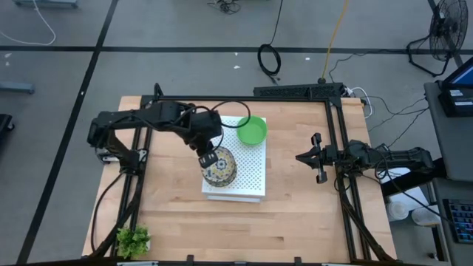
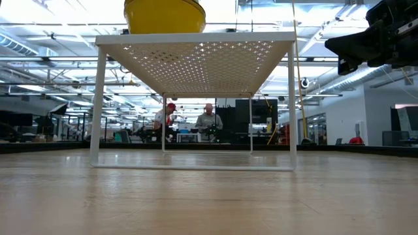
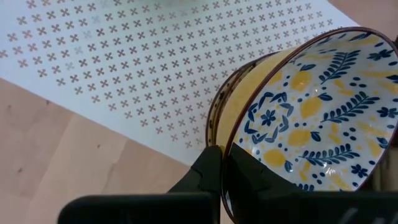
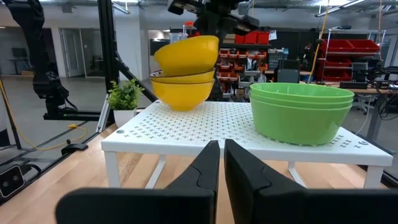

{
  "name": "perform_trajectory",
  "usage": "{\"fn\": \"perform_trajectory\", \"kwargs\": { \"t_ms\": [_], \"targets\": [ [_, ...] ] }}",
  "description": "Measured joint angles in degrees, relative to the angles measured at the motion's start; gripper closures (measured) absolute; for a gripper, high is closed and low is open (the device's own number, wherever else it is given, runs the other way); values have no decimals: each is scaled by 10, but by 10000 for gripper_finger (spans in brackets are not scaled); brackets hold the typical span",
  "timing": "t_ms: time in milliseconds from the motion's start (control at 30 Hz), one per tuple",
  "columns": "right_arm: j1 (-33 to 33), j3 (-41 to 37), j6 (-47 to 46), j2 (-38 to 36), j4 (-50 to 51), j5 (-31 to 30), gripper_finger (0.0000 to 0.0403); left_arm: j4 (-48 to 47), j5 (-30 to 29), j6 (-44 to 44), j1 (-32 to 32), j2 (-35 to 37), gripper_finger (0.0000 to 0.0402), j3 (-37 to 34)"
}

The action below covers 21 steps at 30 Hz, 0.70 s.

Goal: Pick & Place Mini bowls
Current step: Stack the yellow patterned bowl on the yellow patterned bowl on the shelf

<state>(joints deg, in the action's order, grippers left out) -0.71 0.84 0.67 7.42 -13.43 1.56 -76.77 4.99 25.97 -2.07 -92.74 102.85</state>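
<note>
Two stacks of mini bowls stand on the white board.

Item: patterned stack. Yellow outside, cream inside with blue leaves and yellow lemons. The top bowl sits tilted on those beneath, lifted at one side. How many lie under it cannot be told for sure; at least two rims show.

Item: green stack. Nested, upright, near the board's far corner, well apart from the left claw and beyond it.

Item: left claw. Directly over the patterned stack, fingers pinched closed across the top bowl's rim, one inside the wall, one outside. The bowl hangs from that pinch, just ahead of the fingertips.

Item: right claw. Parked off the board's edge, closed on nothing, pointing at the board; both stacks lie ahead of it.

Item: plant. At the table corner, well away from the left claw, clear of the work.

Risks noted:
- Rim pinch is narrow and off-centre; the glazed wall could slip from the fingers, dropping the bowl onto the stack below.
- Tilted bowl may drag the one beneath it as it moves, shifting or toppling the stack.
- The board stands raised on legs, so a bowl knocked past its edge would fall to the table.
</note>
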Motion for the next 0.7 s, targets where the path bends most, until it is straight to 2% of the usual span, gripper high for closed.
{"fn": "perform_trajectory", "kwargs": {
  "t_ms": [267,700],
  "targets": [
    [0,0,0,0,0,0,387,1,0,0,-2,0,394,-1],
    [0,0,0,0,0,0,387,10,9,13,-2,1,394,-49]
  ]
}}
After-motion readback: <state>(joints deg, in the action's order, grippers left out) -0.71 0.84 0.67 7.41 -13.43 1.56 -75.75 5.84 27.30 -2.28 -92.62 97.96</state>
